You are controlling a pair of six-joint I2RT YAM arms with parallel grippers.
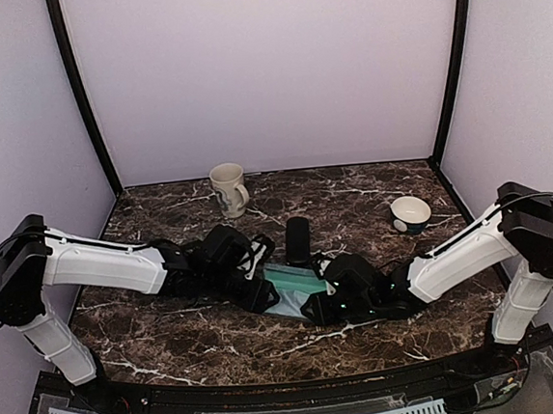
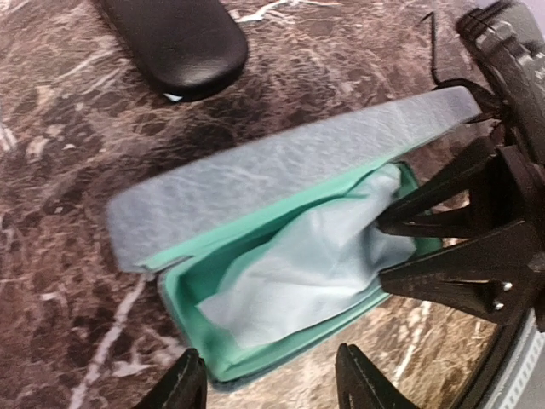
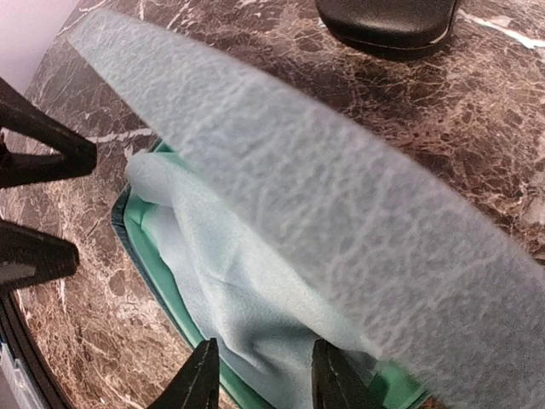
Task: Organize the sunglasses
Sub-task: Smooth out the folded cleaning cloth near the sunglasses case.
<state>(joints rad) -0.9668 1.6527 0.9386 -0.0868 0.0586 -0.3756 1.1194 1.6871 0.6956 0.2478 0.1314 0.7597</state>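
No sunglasses show in any view. The grey-blue case point(image 1: 293, 288) lies open between my two grippers, with a green lining point(image 2: 183, 307) and a pale blue cloth point(image 2: 315, 264) bunched inside. Its lid point(image 3: 341, 213) stands half raised. My left gripper point(image 2: 272, 383) is open, its fingertips just off the case's end rim. My right gripper point(image 3: 264, 383) is open, its fingers either side of the cloth point(image 3: 230, 290) at the case's other end. It also shows in the left wrist view point(image 2: 409, 247). The black oblong case point(image 1: 298, 239) lies shut just behind.
A cream mug point(image 1: 228, 189) stands at the back left. A small white bowl point(image 1: 411, 214) with a dark band sits at the back right. The marble table point(image 1: 172, 342) has walls on three sides. Both arms meet in the middle.
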